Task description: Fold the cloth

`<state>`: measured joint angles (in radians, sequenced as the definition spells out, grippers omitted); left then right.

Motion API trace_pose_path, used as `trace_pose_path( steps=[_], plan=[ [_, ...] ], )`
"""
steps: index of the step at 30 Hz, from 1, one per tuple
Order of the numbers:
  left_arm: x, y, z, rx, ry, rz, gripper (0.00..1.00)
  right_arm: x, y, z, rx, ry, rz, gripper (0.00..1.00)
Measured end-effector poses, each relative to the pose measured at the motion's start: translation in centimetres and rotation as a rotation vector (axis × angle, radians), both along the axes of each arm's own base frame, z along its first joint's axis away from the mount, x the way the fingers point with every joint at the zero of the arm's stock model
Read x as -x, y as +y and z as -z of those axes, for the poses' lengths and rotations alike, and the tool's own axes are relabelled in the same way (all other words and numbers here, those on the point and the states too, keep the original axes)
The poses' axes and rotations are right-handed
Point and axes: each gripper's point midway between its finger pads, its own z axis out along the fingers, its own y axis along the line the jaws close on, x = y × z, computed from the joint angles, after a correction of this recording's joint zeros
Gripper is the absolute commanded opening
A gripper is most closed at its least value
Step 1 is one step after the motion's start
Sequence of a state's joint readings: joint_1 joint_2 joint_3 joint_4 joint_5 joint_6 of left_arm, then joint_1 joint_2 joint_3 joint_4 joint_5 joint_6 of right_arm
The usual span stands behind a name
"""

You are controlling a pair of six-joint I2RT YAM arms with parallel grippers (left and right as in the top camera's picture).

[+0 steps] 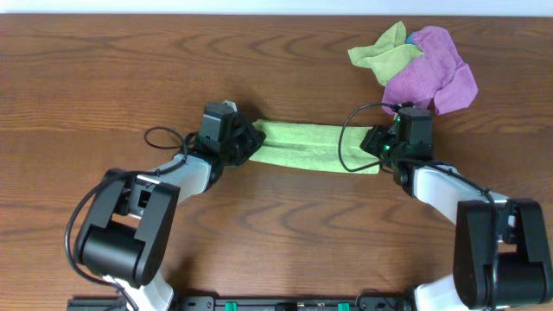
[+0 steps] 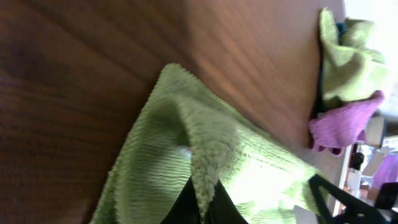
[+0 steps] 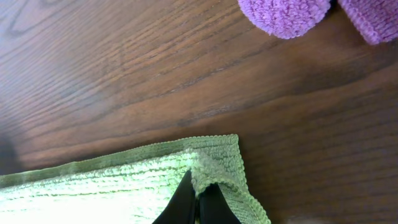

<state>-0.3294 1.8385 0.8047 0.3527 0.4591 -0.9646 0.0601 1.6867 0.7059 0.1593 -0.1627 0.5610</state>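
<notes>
A green ribbed cloth (image 1: 302,145) lies stretched in a long folded strip across the middle of the table. My left gripper (image 1: 244,142) is shut on the cloth's left end; in the left wrist view the cloth (image 2: 186,155) is pinched into a ridge between the fingers (image 2: 203,202). My right gripper (image 1: 380,147) is shut on the cloth's right end; in the right wrist view the fingers (image 3: 198,202) pinch the cloth (image 3: 124,180) near its corner.
A pile of a purple cloth (image 1: 428,69) and a yellow-green cloth (image 1: 384,53) lies at the back right, just behind my right gripper. It also shows in the left wrist view (image 2: 345,118) and the purple cloth in the right wrist view (image 3: 286,12).
</notes>
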Motion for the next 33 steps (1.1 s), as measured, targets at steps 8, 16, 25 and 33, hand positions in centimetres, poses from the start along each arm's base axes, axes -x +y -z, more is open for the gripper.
trace_pose_path(
  steps=[8,16,25,33],
  plan=[
    [-0.3,0.0,0.1,-0.006,-0.015,-0.007,0.3,0.3,-0.4,0.4,0.031,0.017,-0.004,0.33],
    [-0.4,0.2,0.0,0.004,-0.018,0.003,0.76,0.5,-0.4,0.6,0.034,0.026,-0.002,0.37],
    [-1.4,2.1,-3.9,0.04,-0.085,-0.018,0.95,2.4,-0.2,-0.2,0.022,0.086,-0.014,0.41],
    [-0.3,3.5,-6.2,0.056,-0.073,-0.003,0.84,5.1,-0.3,-2.8,0.018,0.126,-0.01,0.47]
  ],
)
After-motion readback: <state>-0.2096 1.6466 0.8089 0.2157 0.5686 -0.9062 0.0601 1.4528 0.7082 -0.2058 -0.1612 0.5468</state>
